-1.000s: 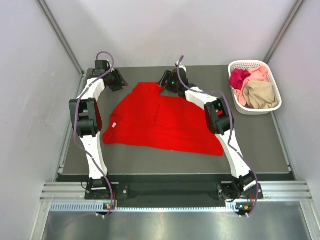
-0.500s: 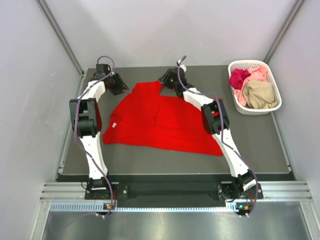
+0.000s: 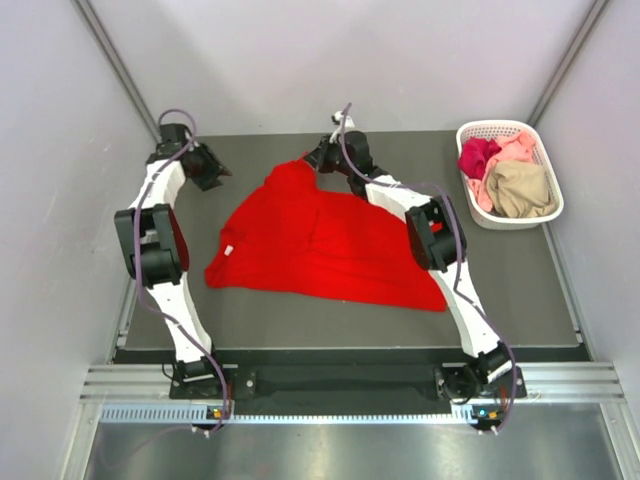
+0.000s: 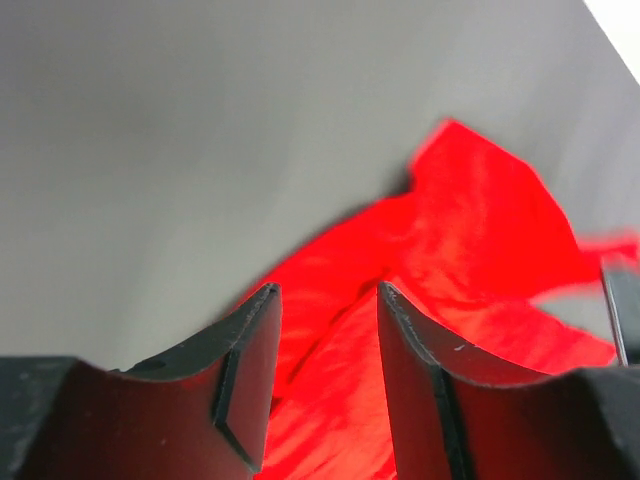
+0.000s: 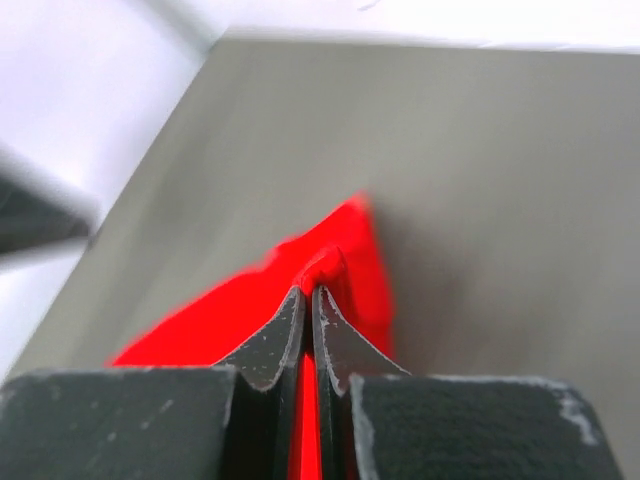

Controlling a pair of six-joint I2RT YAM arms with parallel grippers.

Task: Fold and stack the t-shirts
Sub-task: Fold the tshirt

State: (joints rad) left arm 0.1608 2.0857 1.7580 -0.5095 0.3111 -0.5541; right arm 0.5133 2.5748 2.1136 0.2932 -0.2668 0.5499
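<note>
Red shirt (image 3: 320, 245): spread across tabletop (image 3: 520, 290), far corner at 12 o'clock.
Right end effector (image 5: 309, 295): pinched closed on that corner.
Left end effector (image 4: 325, 300): parted, empty, at 10 o'clock.
Fold: left should grip the 10 o'clock edge first, then both lift evenly.

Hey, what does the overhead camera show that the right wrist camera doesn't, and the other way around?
Only overhead: the white basket with its heap of shirts at the far right, and the left tool open, apart from the red t-shirt. Only right wrist: the right tool shut on a pinched fold of red cloth at the shirt's far edge. Both: the red t-shirt lying on the dark table.
</note>
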